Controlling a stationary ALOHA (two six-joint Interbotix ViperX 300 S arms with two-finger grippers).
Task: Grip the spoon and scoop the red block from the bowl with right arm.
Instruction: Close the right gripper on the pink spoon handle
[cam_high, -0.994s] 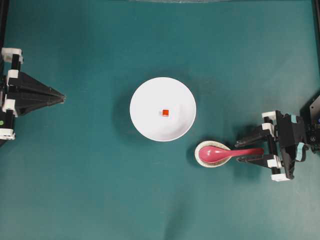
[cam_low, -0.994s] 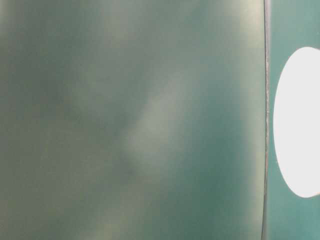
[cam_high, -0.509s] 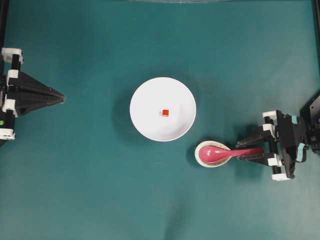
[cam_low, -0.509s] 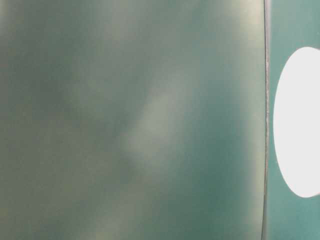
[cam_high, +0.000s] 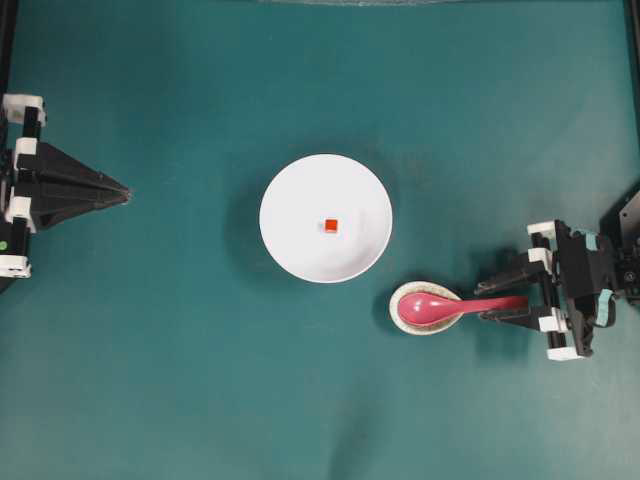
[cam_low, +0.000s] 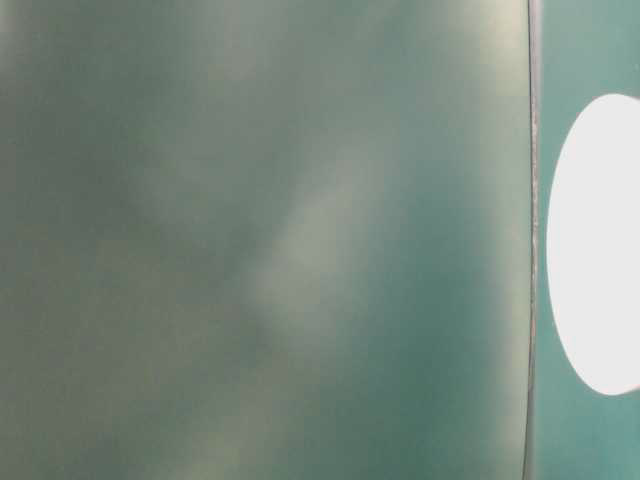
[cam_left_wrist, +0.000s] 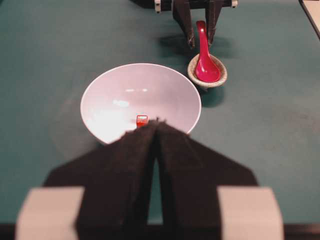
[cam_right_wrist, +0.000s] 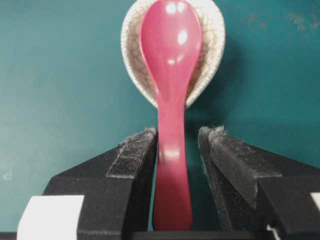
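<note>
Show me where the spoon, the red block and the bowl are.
spoon (cam_right_wrist: 171, 150): right wrist view, on the handle between the jaws.
red block (cam_high: 331, 225): overhead view, on its top face.
bowl (cam_high: 290, 205): overhead view, on the bare inner wall left of the block.

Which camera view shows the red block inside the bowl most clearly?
The left wrist view: the red block sits large on the bowl floor. Overhead it is a tiny square; the table-level and right wrist views miss it.

The spoon (cam_right_wrist: 171, 75) is glossy and smooth, catching bright highlights. Under it, the cream spoon rest (cam_right_wrist: 210, 60) shows a fine crackled glaze. The right gripper (cam_right_wrist: 177, 150) has fuzzy matt black pads. The white bowl (cam_left_wrist: 165, 90) looks smooth, the desk (cam_high: 180, 380) matt.
</note>
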